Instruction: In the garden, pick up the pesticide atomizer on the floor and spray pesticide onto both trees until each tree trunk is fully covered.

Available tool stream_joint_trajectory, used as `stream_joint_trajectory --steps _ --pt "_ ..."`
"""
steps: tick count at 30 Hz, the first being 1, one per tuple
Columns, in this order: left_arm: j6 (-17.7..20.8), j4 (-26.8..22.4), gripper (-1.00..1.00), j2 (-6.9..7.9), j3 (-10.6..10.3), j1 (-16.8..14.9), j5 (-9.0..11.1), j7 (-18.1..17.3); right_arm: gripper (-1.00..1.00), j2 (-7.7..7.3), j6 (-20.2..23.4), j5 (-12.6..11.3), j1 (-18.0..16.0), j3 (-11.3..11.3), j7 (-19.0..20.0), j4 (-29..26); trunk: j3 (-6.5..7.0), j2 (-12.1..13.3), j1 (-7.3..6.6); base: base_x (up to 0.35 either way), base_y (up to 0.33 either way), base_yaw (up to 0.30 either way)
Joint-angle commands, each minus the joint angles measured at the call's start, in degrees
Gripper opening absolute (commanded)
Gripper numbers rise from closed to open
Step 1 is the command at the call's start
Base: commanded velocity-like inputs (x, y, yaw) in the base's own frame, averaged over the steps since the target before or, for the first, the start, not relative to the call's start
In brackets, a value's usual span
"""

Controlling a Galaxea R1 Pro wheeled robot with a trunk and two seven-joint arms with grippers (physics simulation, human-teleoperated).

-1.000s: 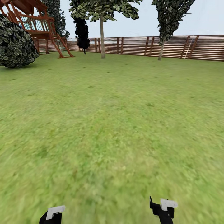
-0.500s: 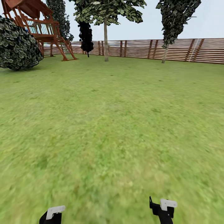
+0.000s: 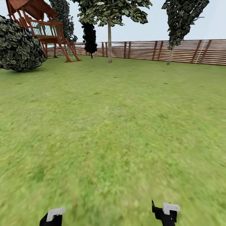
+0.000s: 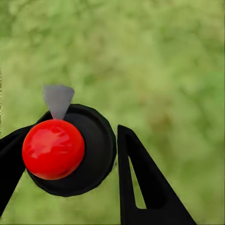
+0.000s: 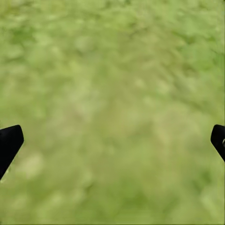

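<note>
Gripping the pesticide atomizer (image 4: 70, 150) — red ball on black disc — the left gripper (image 4: 65, 154) hangs over the floor (image 3: 113, 125); right gripper (image 5: 112, 140) spread wide, empty; several trees (image 3: 109, 37) by the fence (image 3: 141, 49).

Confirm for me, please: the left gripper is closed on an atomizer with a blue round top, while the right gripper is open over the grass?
Not quite. In the left wrist view the atomizer held in the left gripper has a red round top, not blue. The rest holds: the right gripper is open, with only the grass between its fingertips.
</note>
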Motion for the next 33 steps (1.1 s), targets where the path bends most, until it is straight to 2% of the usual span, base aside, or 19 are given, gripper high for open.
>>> stream_joint_trajectory --steps 1,8,9,10,12,14,15,23,25,27,30,33 --pt "0.0 0.0 -1.0 0.0 0.0 0.0 0.0 0.0 1.0 0.05 0.0 0.0 0.0 0.0 0.0 0.1 0.07 0.0 0.0 0.339 0.0 0.157" --pt "0.0 0.1 -1.0 0.0 0.0 0.0 0.0 0.0 1.0 0.11 -0.2 0.1 0.1 0.0 0.0 0.7 0.56 0.0 0.0 0.339 0.0 0.162" --pt "0.0 0.1 -1.0 0.0 0.0 0.0 0.0 0.0 1.0 0.15 -1.2 0.1 0.7 0.0 0.0 0.9 0.63 0.0 0.0 0.339 0.0 0.163" --pt "0.0 0.1 -1.0 0.0 0.0 0.0 0.0 0.0 1.0 0.14 -4.0 0.1 1.8 0.0 0.0 1.1 0.7 0.0 0.0 0.339 0.0 0.163" --pt "0.0 0.1 -1.0 0.0 0.0 0.0 0.0 0.0 1.0 0.16 -13.6 0.2 3.8 0.0 0.1 1.4 0.84 0.0 0.0 0.339 0.0 0.163" --pt "0.0 0.1 -1.0 0.0 0.0 0.0 0.0 0.0 1.0 0.27 -21.2 0.1 5.8 0.0 0.1 2.2 0.98 0.0 0.0 0.339 0.0 0.163" --pt "0.0 0.1 -1.0 0.0 0.0 0.0 0.0 0.0 1.0 0.35 -23.8 0.1 6.4 0.0 0.2 2.5 1.05 0.0 0.0 0.339 0.0 0.152" --pt "-0.4 -0.8 -1.0 -0.18 -0.1 -0.2 -0.2 -0.1 1.0 0.44 -24.7 0.0 7.2 -0.1 0.3 2.9 1.22 0.0 0.0 0.339 0.0 0.036" --pt "-0.5 -3.7 -1.0 -0.23 -0.3 -0.8 -0.6 -0.2 1.0 0.48 -24.7 -0.1 7.1 0.0 0.2 2.9 1.22 0.0 0.0 0.339 0.0 0.0" --pt "0.3 -11.3 -1.0 -0.13 -0.4 -2.3 -1.0 -0.3 1.0 0.48 -24.7 -0.1 7.2 0.0 0.2 2.9 1.22 0.0 0.0 0.339 0.0 0.0" --pt "1.0 -18.9 -1.0 -0.08 -0.3 -5.2 -1.5 -0.2 1.0 0.52 -24.7 -0.1 7.2 0.0 0.2 2.9 1.22 0.0 0.0 0.34 0.0 0.0" --pt "1.0 -24.4 -1.0 -0.14 -0.2 -5.2 -1.6 0.4 1.0 0.53 -24.7 -0.1 7.2 0.0 0.2 2.9 1.22 0.0 0.0 0.34 0.0 0.0"
